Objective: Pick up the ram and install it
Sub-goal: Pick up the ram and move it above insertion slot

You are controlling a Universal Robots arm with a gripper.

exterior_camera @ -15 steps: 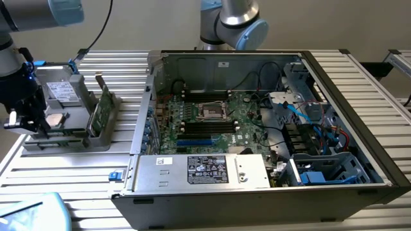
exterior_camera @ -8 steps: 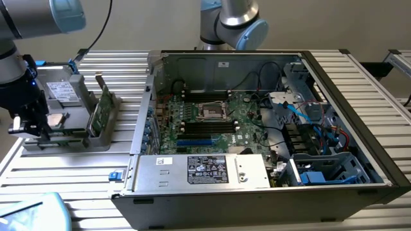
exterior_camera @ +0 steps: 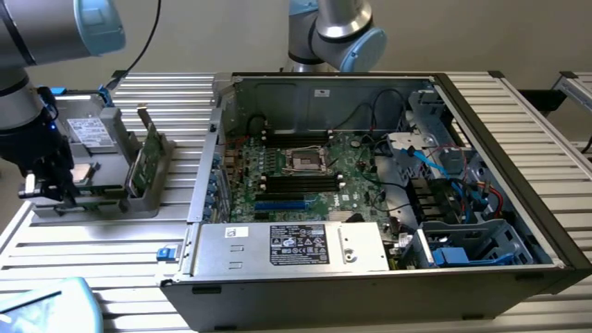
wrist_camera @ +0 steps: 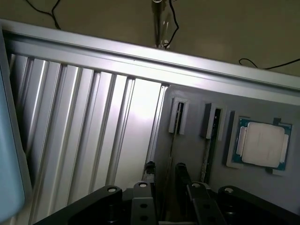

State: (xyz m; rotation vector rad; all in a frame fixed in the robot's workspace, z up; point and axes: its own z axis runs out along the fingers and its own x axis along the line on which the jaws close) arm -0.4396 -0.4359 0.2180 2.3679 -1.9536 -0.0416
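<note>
Ram (wrist_camera: 176, 136) is standing on edge in its holder (wrist_camera: 192, 159) slot, so you are getting both flat faces; your gripper (wrist_camera: 165, 168) is hovering above, fingers (wrist_camera: 182, 174) apart, straddling it, not yet clamping.

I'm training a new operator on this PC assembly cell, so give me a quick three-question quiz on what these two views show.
1. True or false: the computer case lies open, with its motherboard exposed.
2. The gripper is nearest to: A) the ram standing edge-on in the grey holder; B) the motherboard; C) the computer case.
3. Fill in: the square silver part lying in the grey holder, beside its two narrow slots, is the ____.

Key: 1 true. 2 A. 3 processor chip.
</note>
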